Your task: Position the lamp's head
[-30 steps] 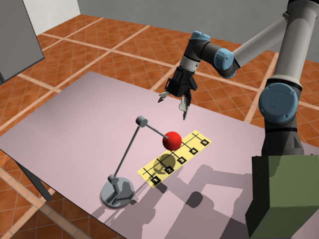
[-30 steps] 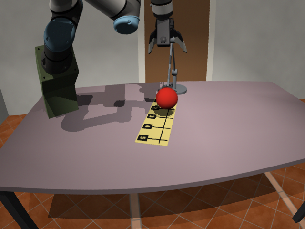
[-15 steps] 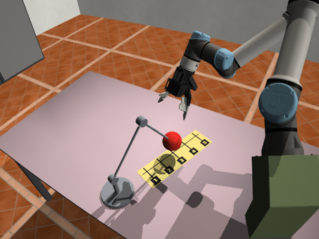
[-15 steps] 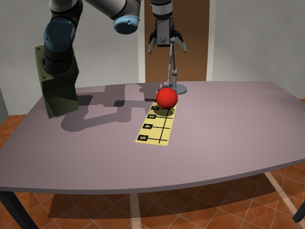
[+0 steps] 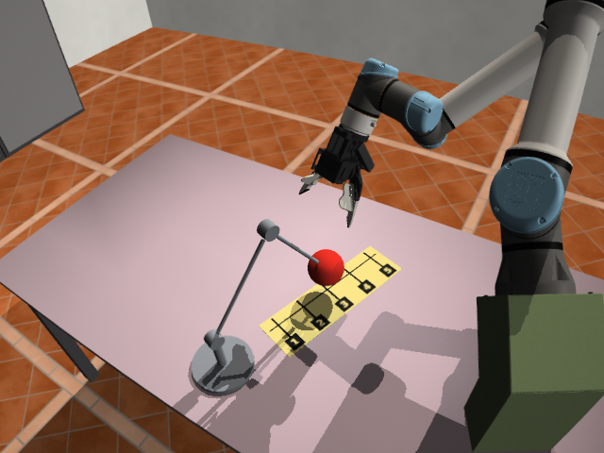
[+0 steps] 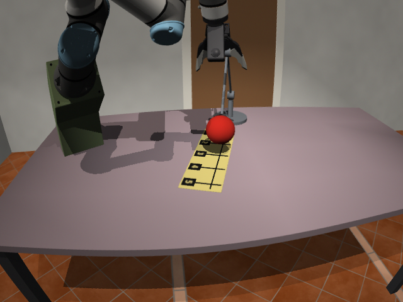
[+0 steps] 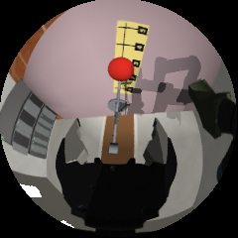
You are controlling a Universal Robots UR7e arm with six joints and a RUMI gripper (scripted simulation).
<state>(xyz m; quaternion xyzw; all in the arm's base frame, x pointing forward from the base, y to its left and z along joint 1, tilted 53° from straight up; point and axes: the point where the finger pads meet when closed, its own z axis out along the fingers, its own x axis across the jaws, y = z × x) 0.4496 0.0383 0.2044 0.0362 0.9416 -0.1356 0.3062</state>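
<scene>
In the exterior view, your one yellow rectangular strip [image 5: 358,265] [image 6: 208,177] [image 7: 130,37], five numbered marks, lies mid-frame on one smooth pinkish bench [image 5: 160,209] [image 6: 286,188] [image 7: 74,64]. Above its low-numbered part hangs one red spherical lamp head [image 5: 326,267] [image 6: 220,129] [image 7: 120,68]; behind stands one round grey base [image 5: 199,365] [image 6: 240,117] [image 7: 113,105]. Your single black two-jaw gripper [image 5: 327,202] [image 6: 221,68] [image 7: 116,118], upper centre, is spread wide, gripping nothing.

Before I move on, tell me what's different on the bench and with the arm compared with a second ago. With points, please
Nothing has visibly changed. The jaws [image 5: 326,209] [image 6: 221,68] hang open, and nothing was taken hold of or let go. The red head [image 5: 326,267] [image 6: 220,129] [image 7: 120,68], the lamp's base [image 5: 197,373] [image 6: 240,117] and the yellow strip [image 5: 385,258] [image 6: 203,175] [image 7: 130,37] stayed put.
</scene>
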